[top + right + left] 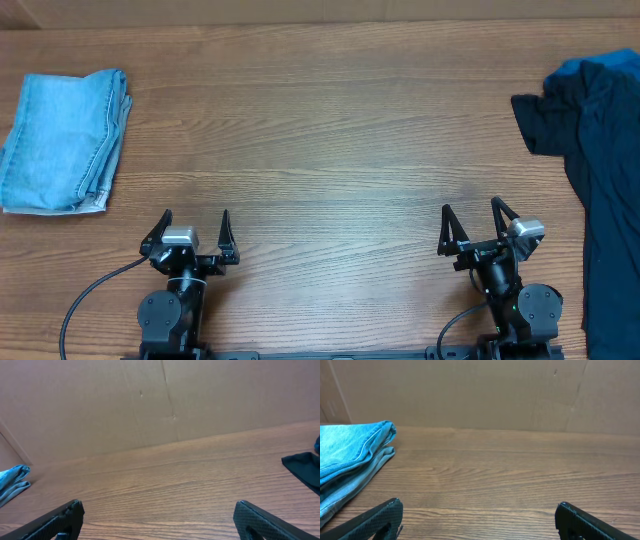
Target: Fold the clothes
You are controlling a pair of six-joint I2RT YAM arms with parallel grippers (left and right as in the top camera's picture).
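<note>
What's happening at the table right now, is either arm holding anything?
Nothing is being handled. Both arms sit at the near edge of the table, with the left gripper and the right gripper open and empty. The light-blue jeans lie folded at the far left. The dark navy clothes lie in an unfolded heap at the right edge, apart from both grippers, so they are probably next.

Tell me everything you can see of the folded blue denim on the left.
The folded denim is light-blue washed cloth, stacked in several layers as a rough rectangle with seamed edges along its right side. It lies flat on the wooden table, at the far left, touched by nothing else.
</note>
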